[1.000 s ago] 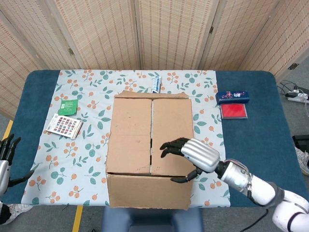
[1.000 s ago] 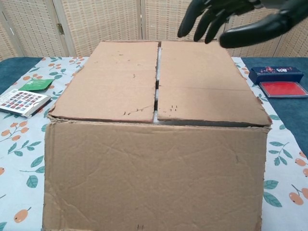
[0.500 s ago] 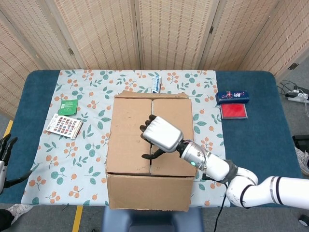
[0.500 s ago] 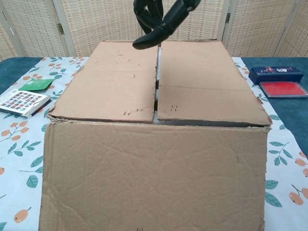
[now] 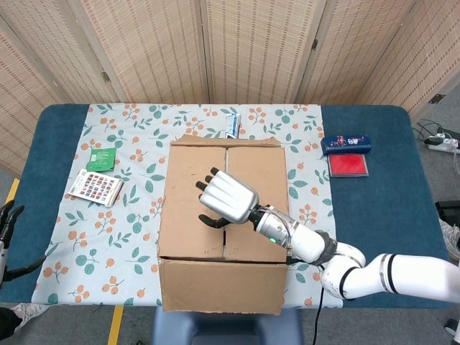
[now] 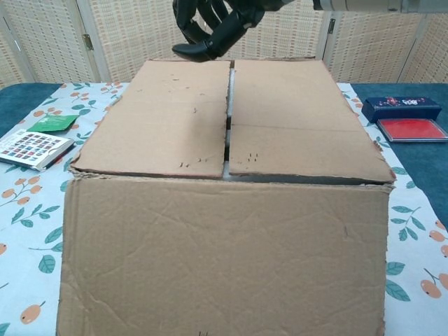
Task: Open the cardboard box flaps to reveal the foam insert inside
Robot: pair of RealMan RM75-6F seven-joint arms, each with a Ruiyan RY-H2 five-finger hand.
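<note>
A large cardboard box (image 5: 223, 223) (image 6: 227, 203) stands mid-table with both top flaps lying flat and a narrow seam (image 6: 228, 112) between them. Some white foam shows through the seam. My right hand (image 5: 225, 198) (image 6: 210, 24) hovers above the left flap near the seam, fingers spread and bent, holding nothing. In the chest view it hangs over the box's far edge, clear of the cardboard. My left hand (image 5: 7, 233) shows only as dark fingers at the frame's left edge, beside the table, holding nothing.
A green packet (image 5: 100, 158) and a patterned card pack (image 5: 95, 187) lie left of the box. A blue case (image 5: 346, 144) and a red pad (image 5: 348, 165) lie to the right. A small tube (image 5: 231, 123) sits behind the box.
My right hand has swung from the box's right front corner leftward across the seam and now hangs over the left flap. The flaps have not moved. My left hand has stayed at the frame edge.
</note>
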